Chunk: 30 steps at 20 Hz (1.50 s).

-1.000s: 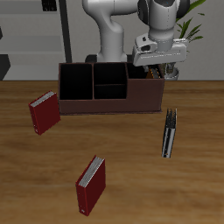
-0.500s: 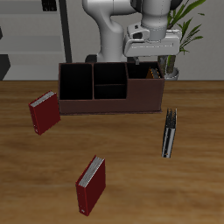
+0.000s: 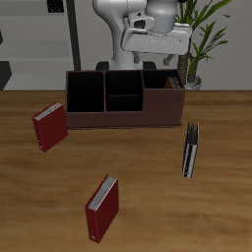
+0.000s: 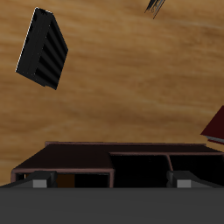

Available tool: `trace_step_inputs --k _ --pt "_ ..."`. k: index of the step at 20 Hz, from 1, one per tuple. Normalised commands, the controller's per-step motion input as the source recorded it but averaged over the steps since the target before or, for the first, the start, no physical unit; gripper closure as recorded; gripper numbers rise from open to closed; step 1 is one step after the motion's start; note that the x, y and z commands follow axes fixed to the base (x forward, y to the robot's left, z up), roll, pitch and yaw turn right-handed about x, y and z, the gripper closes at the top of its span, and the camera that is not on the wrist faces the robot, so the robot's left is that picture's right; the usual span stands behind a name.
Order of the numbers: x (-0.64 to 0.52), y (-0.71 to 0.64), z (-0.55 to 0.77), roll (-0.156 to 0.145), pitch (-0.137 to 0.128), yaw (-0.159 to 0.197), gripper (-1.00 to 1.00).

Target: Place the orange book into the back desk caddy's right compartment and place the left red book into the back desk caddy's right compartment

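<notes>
The wooden table [image 3: 226, 197] is carrying everything in the scene. The Franka arm [image 3: 123, 30] is rising from behind it and holding its white hand high above the back desk caddy [image 3: 123, 120]. This long dark reddish-brown box with a black inside is sitting toward the back of the table. Its right compartment [image 3: 160, 89], the wide open-topped end section, is lying directly under the hand.

One red book [image 3: 102, 209] is standing on end near the table's front edge, well apart from the caddy, with its white page edges showing. The left red book [image 3: 49, 126] is standing just in front of the caddy's opposite end, tilted a little. A thin black-and-grey book [image 3: 190, 150] is standing on the table in front of the right compartment's end, apart from the caddy.

The orange book [image 3: 175, 82] is showing as a thin orange sliver inside the right compartment, leaning against the outer end wall.

In the wrist view, the gripper [image 4: 112, 180] is looking down over the caddy's dark top. Its two fingertips [image 4: 38, 180] are spread wide apart and nothing is sitting between them. A corner of a red book is peeking in at the edge of that view.
</notes>
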Motion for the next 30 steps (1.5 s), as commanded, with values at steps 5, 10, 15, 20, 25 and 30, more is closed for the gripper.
trace_step_inputs --k 5,10,15,20,25,30 --pt "0.35 -0.35 0.2 -0.037 -0.025 0.016 -1.0" --pt "0.43 -0.28 0.03 0.012 0.035 -0.014 -1.0" --pt "0.5 -0.16 -0.01 0.054 0.061 0.04 -1.0" --pt "0.47 -0.24 0.08 -0.023 -0.011 0.018 -1.0" --pt "0.5 -0.2 0.14 0.089 -0.003 -0.047 -1.0" --pt "0.35 -0.14 0.12 -0.017 -0.03 0.024 -1.0"
